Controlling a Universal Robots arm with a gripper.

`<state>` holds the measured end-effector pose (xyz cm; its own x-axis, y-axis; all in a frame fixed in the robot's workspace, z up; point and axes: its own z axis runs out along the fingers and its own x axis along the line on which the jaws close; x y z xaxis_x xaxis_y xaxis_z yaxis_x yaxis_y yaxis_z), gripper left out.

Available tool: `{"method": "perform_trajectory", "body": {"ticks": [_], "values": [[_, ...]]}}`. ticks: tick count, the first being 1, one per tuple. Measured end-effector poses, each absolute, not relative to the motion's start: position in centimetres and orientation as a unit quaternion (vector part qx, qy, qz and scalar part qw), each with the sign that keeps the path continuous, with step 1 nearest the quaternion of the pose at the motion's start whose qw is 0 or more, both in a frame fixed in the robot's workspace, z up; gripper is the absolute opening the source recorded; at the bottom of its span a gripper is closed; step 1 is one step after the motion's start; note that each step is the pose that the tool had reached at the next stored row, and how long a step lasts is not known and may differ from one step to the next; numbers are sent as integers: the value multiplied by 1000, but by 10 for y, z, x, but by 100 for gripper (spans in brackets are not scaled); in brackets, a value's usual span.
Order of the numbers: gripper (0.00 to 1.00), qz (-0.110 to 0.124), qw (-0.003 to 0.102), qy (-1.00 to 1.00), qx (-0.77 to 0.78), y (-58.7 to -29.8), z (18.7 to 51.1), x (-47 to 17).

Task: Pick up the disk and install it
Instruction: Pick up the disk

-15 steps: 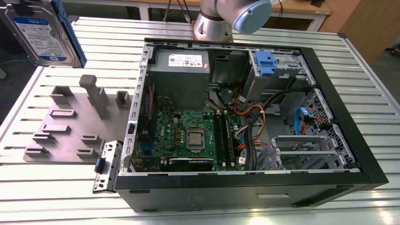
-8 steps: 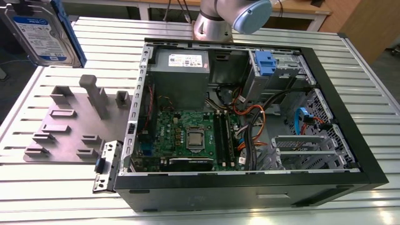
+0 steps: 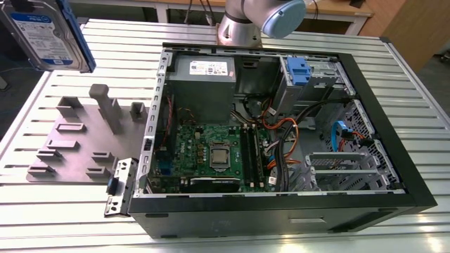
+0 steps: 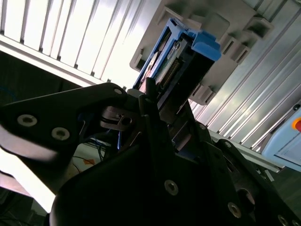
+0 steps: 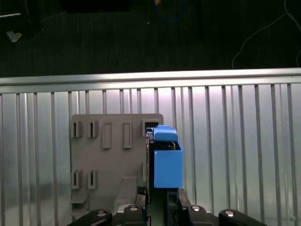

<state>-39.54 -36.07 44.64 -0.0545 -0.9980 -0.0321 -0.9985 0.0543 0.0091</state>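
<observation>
Exterior view: silver disk (image 3: 46,31), white-and-blue label, blue carrier along its edge, held aloft above the table (image 3: 63,211).
In the first wrist view the end effector (image 5: 158,202) is clamped on one end of the disk; the grey fixture plate (image 5: 113,150) lies beyond its tips, slatted table around it.

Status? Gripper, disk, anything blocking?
Gripper shut on the disk. Disk in the air, off the gray fixture plate, outside the open case. Cables cross the case interior.
</observation>
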Motion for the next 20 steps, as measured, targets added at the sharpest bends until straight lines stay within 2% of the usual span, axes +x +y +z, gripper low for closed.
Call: {"method": "perform_trajectory", "body": {"ticks": [16,20], "values": [[35,15,9,726,-687,-361,493,-395],[35,15,9,726,-688,-361,495,-395]]}}
